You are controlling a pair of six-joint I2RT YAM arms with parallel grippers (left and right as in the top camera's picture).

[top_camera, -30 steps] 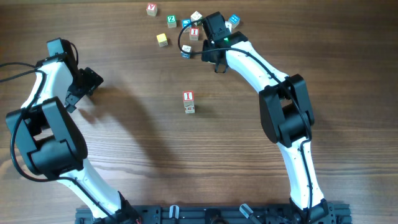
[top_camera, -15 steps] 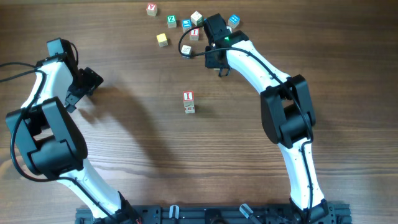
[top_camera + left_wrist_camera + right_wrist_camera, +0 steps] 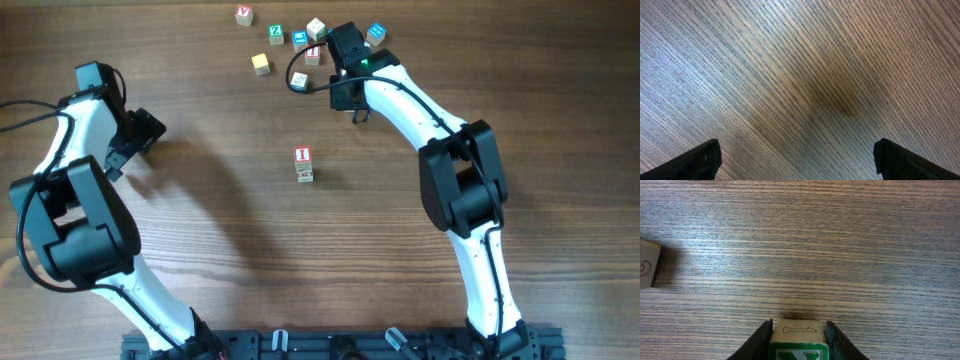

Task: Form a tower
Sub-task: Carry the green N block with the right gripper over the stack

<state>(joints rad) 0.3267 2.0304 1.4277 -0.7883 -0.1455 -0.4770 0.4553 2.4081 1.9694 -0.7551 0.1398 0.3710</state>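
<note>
Closing! Right jaws are just squeezing in, about to clamp the green N cube (image 3: 800, 349); left jaws hang wide apart. Pick looks nearly secured, tower (image 3: 303, 164) likely next.

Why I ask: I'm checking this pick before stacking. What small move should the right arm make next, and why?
Probably a short lift straight up. The right gripper has its fingers closing on both sides of the green N cube, so the grip looks nearly made. The tower stands apart mid-table. Rising first should keep clear of the loose cube nearby.
</note>
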